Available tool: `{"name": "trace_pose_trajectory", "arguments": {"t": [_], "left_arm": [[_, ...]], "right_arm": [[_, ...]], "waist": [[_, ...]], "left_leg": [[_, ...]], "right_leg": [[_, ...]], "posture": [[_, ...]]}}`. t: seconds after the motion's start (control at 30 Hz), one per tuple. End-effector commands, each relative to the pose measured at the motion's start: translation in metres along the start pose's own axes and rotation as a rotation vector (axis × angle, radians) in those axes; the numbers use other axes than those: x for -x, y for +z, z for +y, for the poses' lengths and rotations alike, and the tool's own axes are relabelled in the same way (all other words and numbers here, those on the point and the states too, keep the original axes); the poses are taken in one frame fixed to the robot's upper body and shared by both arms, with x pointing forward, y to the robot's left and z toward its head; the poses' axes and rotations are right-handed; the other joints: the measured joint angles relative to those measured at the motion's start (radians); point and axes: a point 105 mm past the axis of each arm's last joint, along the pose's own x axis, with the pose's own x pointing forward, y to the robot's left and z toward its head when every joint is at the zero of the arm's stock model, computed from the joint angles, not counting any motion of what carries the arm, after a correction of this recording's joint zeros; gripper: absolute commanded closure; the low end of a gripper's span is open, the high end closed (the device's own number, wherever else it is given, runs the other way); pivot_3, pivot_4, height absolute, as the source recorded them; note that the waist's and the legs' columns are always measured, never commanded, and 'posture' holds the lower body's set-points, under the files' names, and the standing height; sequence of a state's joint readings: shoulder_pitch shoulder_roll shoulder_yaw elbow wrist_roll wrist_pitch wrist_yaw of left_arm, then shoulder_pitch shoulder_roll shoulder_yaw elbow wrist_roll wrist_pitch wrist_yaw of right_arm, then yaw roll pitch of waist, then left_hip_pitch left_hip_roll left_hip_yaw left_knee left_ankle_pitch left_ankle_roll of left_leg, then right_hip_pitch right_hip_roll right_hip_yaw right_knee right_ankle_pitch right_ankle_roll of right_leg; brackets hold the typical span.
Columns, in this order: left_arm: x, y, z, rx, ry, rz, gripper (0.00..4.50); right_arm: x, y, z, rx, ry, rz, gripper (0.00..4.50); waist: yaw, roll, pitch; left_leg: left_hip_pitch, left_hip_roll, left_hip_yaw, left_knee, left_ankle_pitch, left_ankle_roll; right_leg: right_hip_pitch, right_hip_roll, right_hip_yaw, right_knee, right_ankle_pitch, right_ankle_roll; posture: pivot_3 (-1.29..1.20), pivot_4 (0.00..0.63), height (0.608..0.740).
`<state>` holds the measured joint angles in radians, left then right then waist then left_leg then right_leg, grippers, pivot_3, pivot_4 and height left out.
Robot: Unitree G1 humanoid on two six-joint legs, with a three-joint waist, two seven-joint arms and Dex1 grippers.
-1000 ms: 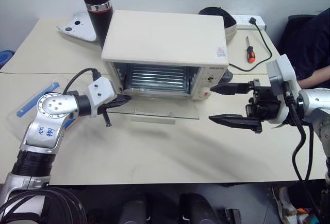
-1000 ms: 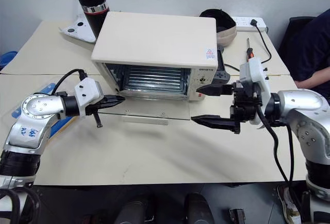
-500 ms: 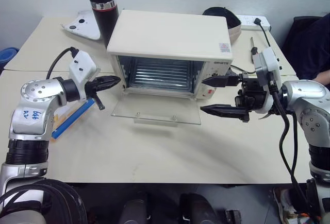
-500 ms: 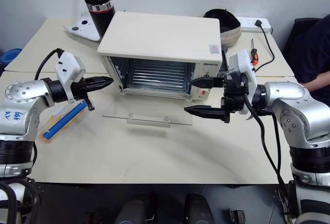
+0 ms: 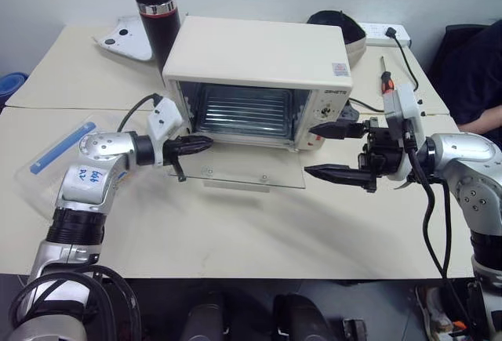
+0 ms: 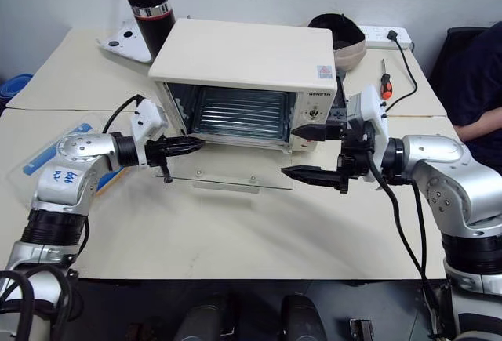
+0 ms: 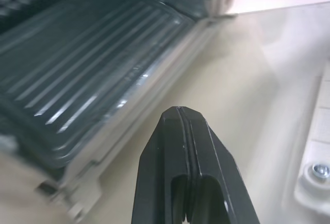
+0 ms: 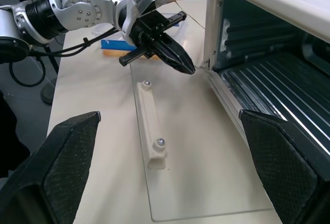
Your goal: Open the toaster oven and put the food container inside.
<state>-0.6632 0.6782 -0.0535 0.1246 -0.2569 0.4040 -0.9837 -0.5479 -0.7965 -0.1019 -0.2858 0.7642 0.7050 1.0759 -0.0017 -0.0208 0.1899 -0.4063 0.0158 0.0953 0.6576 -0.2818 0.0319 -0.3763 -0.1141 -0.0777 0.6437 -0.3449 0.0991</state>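
Head stereo pair looks forward and down over table [image 5: 235, 239]. Left wrist view sits close on toaster oven [image 7: 77, 69] mouth; right wrist view faces across the dropped door; both share it.

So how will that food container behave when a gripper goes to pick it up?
The food container looks like a flat, clear plastic box lying on the table, so it is probably light and fairly stiff. Its smooth walls may be slippery between hard fingers. Lying flat, it should slide rather than roll or tip if pushed.
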Motion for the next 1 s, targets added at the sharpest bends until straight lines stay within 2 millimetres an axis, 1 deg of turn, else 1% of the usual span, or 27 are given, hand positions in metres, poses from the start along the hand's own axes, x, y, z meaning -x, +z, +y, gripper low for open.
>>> {"name": "trace_pose_trajectory", "arguments": {"t": [0.03,0.17,0.33,0.47,0.53,0.6,0.63,0.73,0.77,0.8,0.9,0.93,0.97,1.0], "left_arm": [[0.004,-0.002,-0.004,-0.063,-0.043,0.056,4.49],[0.001,-0.017,-0.005,-0.071,-0.052,0.12,4.49],[-0.003,-0.042,-0.02,-0.105,-0.082,0.215,4.49],[0.004,-0.044,-0.026,-0.092,-0.067,0.212,4.49],[0.017,-0.033,-0.025,-0.03,-0.011,0.157,4.49],[0.03,-0.019,-0.026,0.044,0.035,0.093,4.13],[0.042,-0.012,-0.028,0.085,0.07,0.062,3.96],[0.078,-0.002,-0.039,0.185,0.189,0.014,3.07],[0.089,-0.001,-0.045,0.214,0.223,0.006,2.78],[0.096,0.0,-0.049,0.233,0.244,0.004,2.46],[0.135,-0.006,-0.071,0.316,0.396,0.019,1.66],[0.146,-0.009,-0.076,0.34,0.45,0.029,1.35],[0.152,-0.01,-0.078,0.355,0.482,0.035,1.07],[0.164,-0.013,-0.079,0.373,0.556,0.041,0.78]], "right_arm": [[0.009,0.016,0.003,0.063,-0.018,-0.016,0.0],[0.012,0.016,0.003,0.065,-0.032,-0.01,0.0],[0.01,0.013,0.004,0.06,-0.029,-0.009,0.0],[0.007,0.011,0.003,0.056,-0.006,-0.006,0.0],[0.004,0.01,0.0,0.052,0.011,-0.002,0.0],[0.001,0.007,-0.002,0.051,0.033,0.006,0.0],[-0.002,0.005,-0.003,0.053,0.053,0.015,0.0],[-0.012,-0.001,-0.005,0.057,0.115,0.034,0.0],[-0.015,-0.002,-0.006,0.056,0.136,0.037,0.0],[-0.018,-0.003,-0.007,0.056,0.149,0.04,0.0],[-0.029,-0.002,-0.012,0.029,0.226,0.031,0.0],[-0.032,-0.001,-0.013,0.028,0.252,0.029,0.0],[-0.034,0.0,-0.014,0.03,0.267,0.028,0.0],[-0.037,0.0,-0.015,0.04,0.283,0.028,0.0]], "waist": [[-0.002,0.0,0.0],[0.0,0.0,0.0],[0.0,0.0,0.0],[0.0,0.0,0.0],[-0.004,0.0,0.0],[-0.011,0.0,0.0],[-0.013,0.0,0.0],[-0.028,0.0,0.0],[-0.028,0.0,0.0],[-0.029,0.0,0.0],[-0.032,0.0,0.0],[-0.034,0.0,0.0],[-0.03,0.0,0.0],[-0.024,0.0,0.0]], "left_leg": [[0.0,0.0,0.0,0.0,0.0,0.0],[0.0,0.0,0.0,0.0,0.0,0.0],[0.0,0.0,0.0,0.0,0.0,0.0],[0.001,0.0,0.0,0.0,0.0,0.0],[0.001,0.0,0.0,0.0,0.0,0.0],[0.001,0.001,0.0,0.0,0.0,0.0],[0.001,0.001,-0.001,0.0,0.0,0.0],[0.001,0.001,-0.002,-0.001,0.0,0.0],[0.001,0.001,-0.002,-0.002,0.0,0.0],[0.001,0.001,-0.002,-0.002,0.0,0.0],[0.001,0.001,-0.002,-0.002,0.0,0.0],[0.002,0.001,-0.002,-0.002,0.0,0.0],[0.002,0.001,-0.002,-0.002,0.0,0.0],[0.002,0.001,-0.003,-0.002,0.0,-0.001]], "right_leg": [[0.0,0.0,0.0,0.0,0.0,0.0],[0.0,0.0,0.0,0.0,0.0,0.0],[0.0,0.0,0.0,0.0,0.0,0.0],[0.001,-0.001,0.001,0.0,0.0,0.0],[0.001,-0.001,0.001,0.0,0.0,0.0],[0.001,-0.001,0.002,0.0,0.0,0.0],[0.001,-0.001,0.001,0.0,0.0,0.0],[0.0,-0.001,0.001,0.0,0.0,0.0],[0.0,-0.001,0.001,-0.001,0.0,0.0],[0.001,-0.001,0.002,-0.001,0.0,0.0],[0.001,-0.001,0.002,-0.002,0.0,0.0],[0.001,-0.001,0.002,-0.002,0.0,0.0],[0.001,-0.001,0.002,-0.002,0.0,0.0],[0.001,-0.001,0.002,-0.003,0.0,0.0]], "posture": [[0.0,0.15,0.74],[0.0,0.15,0.74],[0.0,0.15,0.74],[0.0,0.15,0.74],[0.0,0.15,0.74],[0.0,0.15,0.74],[0.0,0.15,0.74],[0.0,0.15,0.74],[0.0,0.15,0.74],[0.0,0.15,0.74],[0.0,0.15,0.74],[0.0,0.15,0.74],[0.0,0.15,0.74],[0.0,0.15,0.74]]}}
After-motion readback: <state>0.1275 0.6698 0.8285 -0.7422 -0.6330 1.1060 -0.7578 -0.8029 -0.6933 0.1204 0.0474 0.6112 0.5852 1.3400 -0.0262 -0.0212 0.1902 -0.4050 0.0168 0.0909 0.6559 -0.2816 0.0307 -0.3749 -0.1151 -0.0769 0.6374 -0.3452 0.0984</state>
